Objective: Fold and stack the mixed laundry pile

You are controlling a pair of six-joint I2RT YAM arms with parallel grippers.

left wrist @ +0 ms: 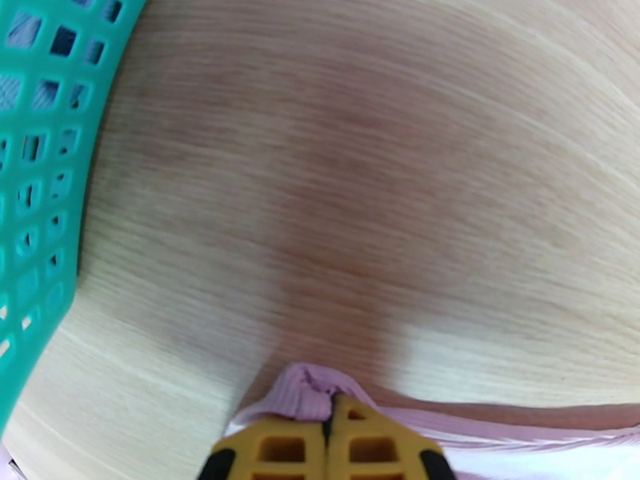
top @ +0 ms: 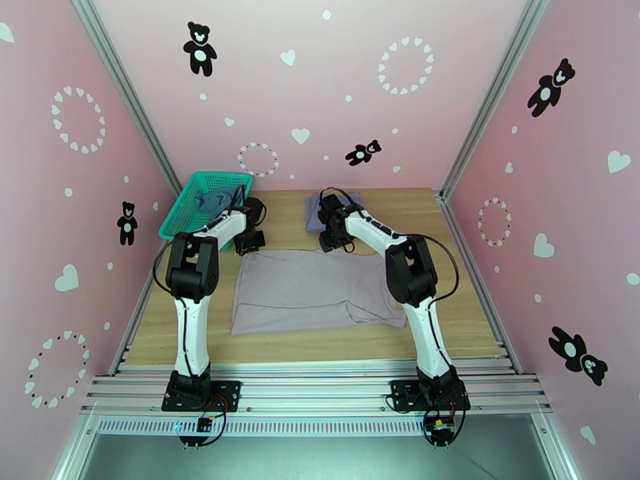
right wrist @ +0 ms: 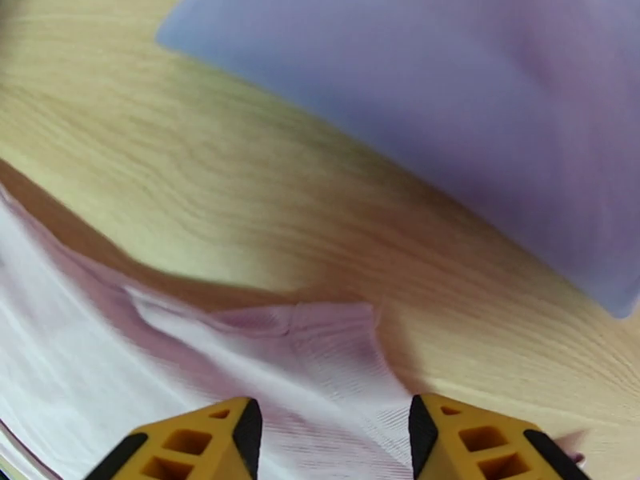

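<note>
Pinch at the left gripper (left wrist: 328, 442): yellow jaws closed tight on a bunched corner of the pale mauve garment (left wrist: 308, 394), bottom centre of the left wrist view. Right gripper (right wrist: 334, 446), bottom of its own view: jaws apart w/ the garment's other far corner lying between them, nothing gripped yet. In the top view the garment is spread flat at centre frame, btwn both arms. Folded grey-lavender piece (right wrist: 448, 114) sits just beyond, upper right of the right wrist view. Green basket (left wrist: 36, 194) runs down the left edge of the left wrist view, w/ the grey-blue cloth (top: 214, 200) inside it.

Risks: a one-sided lift if left pulls before right closes, so the cloth skews & folds crooked. Left pinch looks to be hem only and could slip. Right jaws closing too high may catch nothing; too far fwd, they may nudge the folded piece. Left arm is close to the basket, and a wide swing could knock it.
</note>
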